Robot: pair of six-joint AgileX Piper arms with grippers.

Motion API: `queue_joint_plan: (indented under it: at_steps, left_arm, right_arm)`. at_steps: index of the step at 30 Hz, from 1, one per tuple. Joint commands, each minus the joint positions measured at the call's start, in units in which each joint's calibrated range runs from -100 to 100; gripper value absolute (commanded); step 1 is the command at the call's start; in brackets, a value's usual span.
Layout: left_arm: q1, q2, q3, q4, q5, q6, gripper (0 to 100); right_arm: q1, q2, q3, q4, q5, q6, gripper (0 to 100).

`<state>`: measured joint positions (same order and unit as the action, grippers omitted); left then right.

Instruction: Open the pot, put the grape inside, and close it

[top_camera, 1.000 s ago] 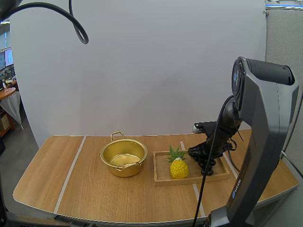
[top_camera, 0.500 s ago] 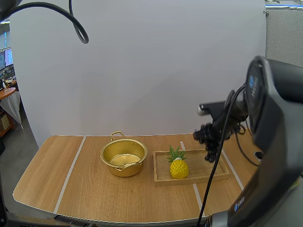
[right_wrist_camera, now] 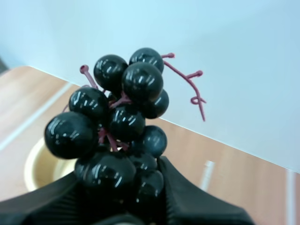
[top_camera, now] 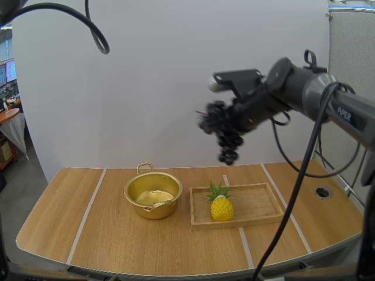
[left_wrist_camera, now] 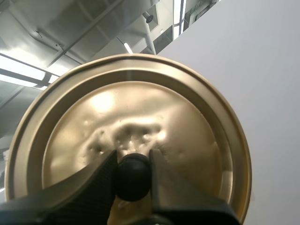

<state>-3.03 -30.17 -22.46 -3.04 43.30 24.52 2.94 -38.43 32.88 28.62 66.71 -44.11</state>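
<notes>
One glossy black grape bunch (right_wrist_camera: 117, 136), reddish stems, in right gripper (right_wrist_camera: 119, 185).

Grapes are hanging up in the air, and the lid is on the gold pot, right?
Not quite. The grapes do hang in the air, but the lid is off the gold pot. The high view shows the pot open, and in the left wrist view the left jaws pinch the lid's black knob.

The left jaws pinch the black knob (left_wrist_camera: 133, 177) of the gold lid (left_wrist_camera: 192, 126) between them.
</notes>
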Motion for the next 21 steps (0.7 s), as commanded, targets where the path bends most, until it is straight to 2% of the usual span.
queue_joint_plan:
  at_steps: [1, 10, 15, 21]
  left_arm:
    - [-0.27, -0.3, -0.5, 0.6, -1.6, -0.5, 0]
    - [-0.27, -0.3, -0.5, 0.6, -1.6, -0.5, 0]
    - [-0.27, -0.3, -0.5, 0.6, -1.6, -0.5, 0]
    - [-0.27, -0.3, -0.5, 0.6, -1.6, -0.5, 0]
  right_arm:
    - [3.2, -0.2, -2.4, 1.2, 0.8, 2.1, 0]
    - [11.8, 10.9, -8.2, 0.2, 0.6, 5.8, 0]
    - [13.8, 20.3, -10.7, -1.6, -0.5, 6.1, 0]
    - [14.0, 29.4, -12.8, -4.0, -4.1, 6.1, 0]
